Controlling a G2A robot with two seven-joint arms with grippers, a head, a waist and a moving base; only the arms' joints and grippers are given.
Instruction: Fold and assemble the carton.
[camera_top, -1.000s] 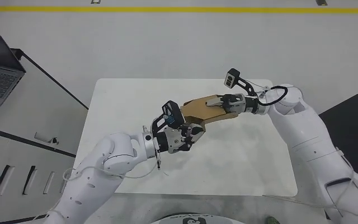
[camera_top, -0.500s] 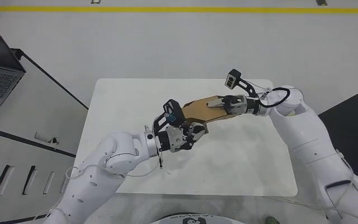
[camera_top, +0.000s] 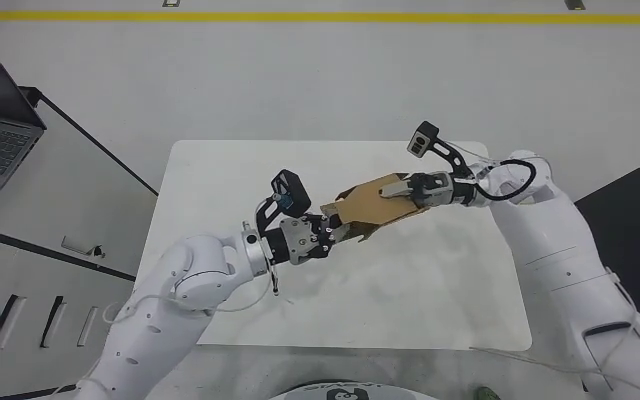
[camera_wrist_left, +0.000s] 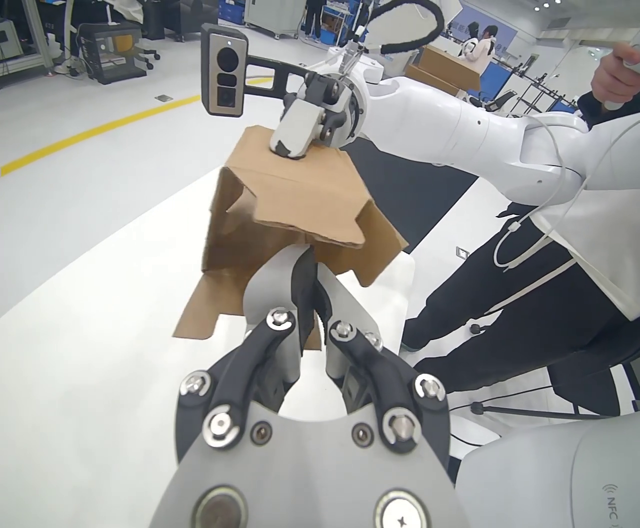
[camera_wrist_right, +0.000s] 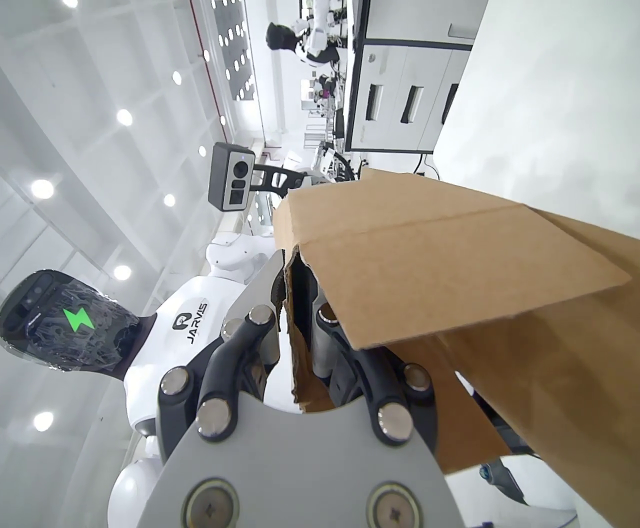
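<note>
A brown cardboard carton hangs above the middle of the white table, partly opened, with loose flaps at both ends. My left gripper is at its near-left end. In the left wrist view this gripper is shut on a lower flap of the carton, and a strip of cardboard shows between the fingers. My right gripper grips the far-right end. In the right wrist view it is shut on a wall of the carton. The left wrist view also shows the right gripper on the carton's top edge.
A laptop lies on a side surface at the far left. The table's right edge borders a dark floor area. Bare tabletop lies under and in front of the carton.
My left wrist has swung to the left and its fingers have stayed closed on the carton's flap. The carton has tilted and shifted slightly right, with the right gripper still holding it.
</note>
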